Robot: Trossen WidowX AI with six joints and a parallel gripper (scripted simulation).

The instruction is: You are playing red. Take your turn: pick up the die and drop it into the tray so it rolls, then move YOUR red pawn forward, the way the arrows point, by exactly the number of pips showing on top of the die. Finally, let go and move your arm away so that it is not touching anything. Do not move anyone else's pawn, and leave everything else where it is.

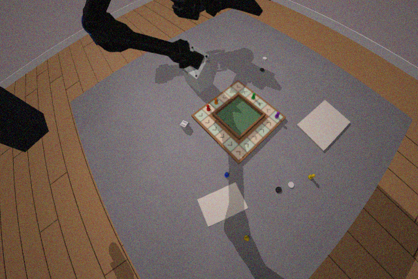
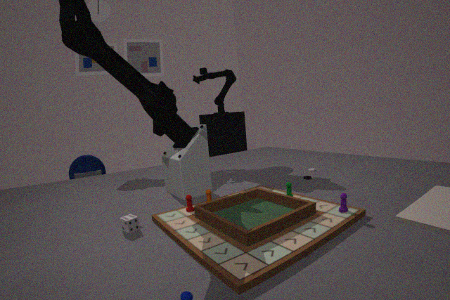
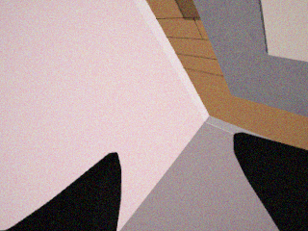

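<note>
Pincer: your fingers (image 1: pixel 250 2) stand apart with nothing between them; the pincer (image 1: pixel 266 4) (image 3: pixel 176 151) is raised high over the bench (image 1: pixel 134 154) (image 2: pixel 65 260) (image 3: pixel 231 48).
Red pawn: upright on your board's (image 1: pixel 239 161) (image 2: pixel 238 287) track near one corner, well below the pincer; the orange pawn (image 1: pixel 215 101) (image 2: pixel 208 196) stands just beside it.
Tray: its green floor (image 1: pixel 241 119) (image 2: pixel 254 215) lies inside the board's wooden walls.
Die (image 1: pixel 183 123) (image 2: pixel 129 223): on the bench outside the board, near the red pawn's corner, below and well apart from your pincer; you can't read its top clearly.
</note>
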